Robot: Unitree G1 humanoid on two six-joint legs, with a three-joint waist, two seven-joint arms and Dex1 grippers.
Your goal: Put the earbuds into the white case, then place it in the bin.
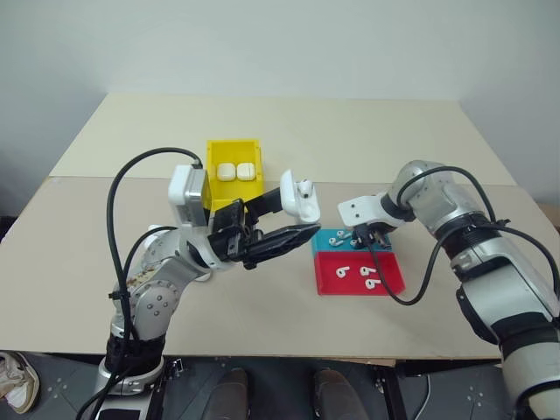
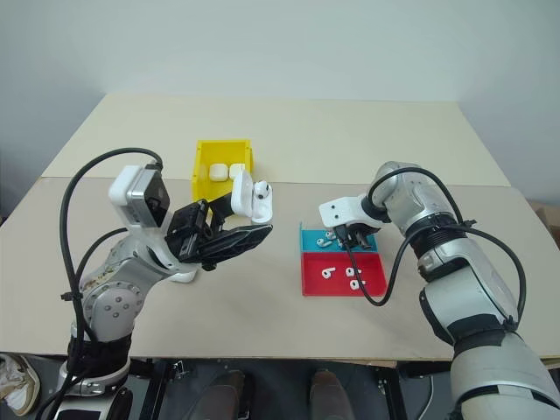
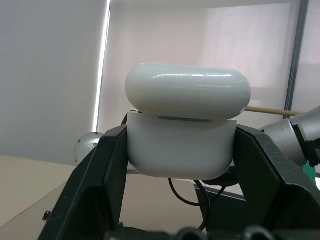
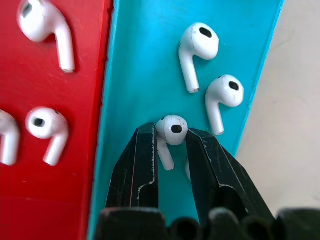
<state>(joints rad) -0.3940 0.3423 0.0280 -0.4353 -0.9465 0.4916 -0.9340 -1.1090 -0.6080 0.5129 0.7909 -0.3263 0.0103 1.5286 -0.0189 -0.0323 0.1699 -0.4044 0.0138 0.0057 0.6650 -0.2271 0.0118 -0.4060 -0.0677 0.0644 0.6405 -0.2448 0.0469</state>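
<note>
Pinching on both sides: left gripper clamped on the lower half of the white case, lid hinged open, held up above the table and tilted toward the centre, one earbud apparently seated and standing proud of the opening; right gripper pointing down into the teal compartment of the tray, black fingers narrowed around the head of one of the earbuds, stem trailing between them. Contact on that earbud appears light and high on the rounded head; cannot tell whether fully gripped. Three more earbuds lying just beside the pinched one in the teal section, others in the red section. Yellow bin standing behind the held case, already holding two closed cases. Risks, as judged: glossy rounded head likely to squirt out of the fingers on lifting, dropping back into the tray or onto the table; fingertips close enough to the neighbouring earbuds to nudge or drag one along; earbud carried at an awkward angle may miss the socket of the open case; tilted case may shed the earbud already inside if jolted; lid may swing. No brand marks, labels or legible writing found on case, earbuds, tray or bin
</note>
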